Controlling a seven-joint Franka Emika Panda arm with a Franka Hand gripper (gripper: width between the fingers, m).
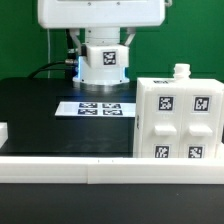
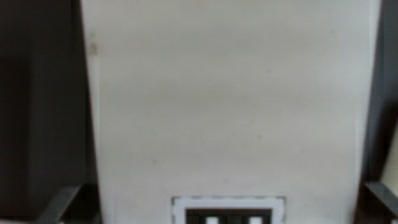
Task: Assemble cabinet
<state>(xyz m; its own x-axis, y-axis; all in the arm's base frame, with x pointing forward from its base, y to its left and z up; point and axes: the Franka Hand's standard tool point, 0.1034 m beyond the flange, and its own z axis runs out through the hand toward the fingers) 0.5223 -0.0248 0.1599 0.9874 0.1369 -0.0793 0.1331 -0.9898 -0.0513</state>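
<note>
ext view: gripper [image 1: 103, 58] jaws clamped on level white tagged block [image 1: 105, 68] beyond marker board [image 1: 95, 107], cabinet body [image 1: 178, 120] at board's ext-view right; wrist view: block [image 2: 222, 100] betw fingers [image 2: 54, 205].

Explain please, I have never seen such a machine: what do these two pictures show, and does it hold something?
The white machine at the top of the exterior view is a robot arm that is building a small cabinet. That picture comes from a camera standing off the arm. The other picture comes from a camera on the arm's wrist, looking along its claw.

On the black table lies a flat marker board, which belongs to the rig, not to the furniture. At the exterior view's right stands the cabinet body, white with black-and-white square tags.

The claw seems to grip a white block between its two dark fingers. The block fills the wrist view and carries at least two tags.
</note>
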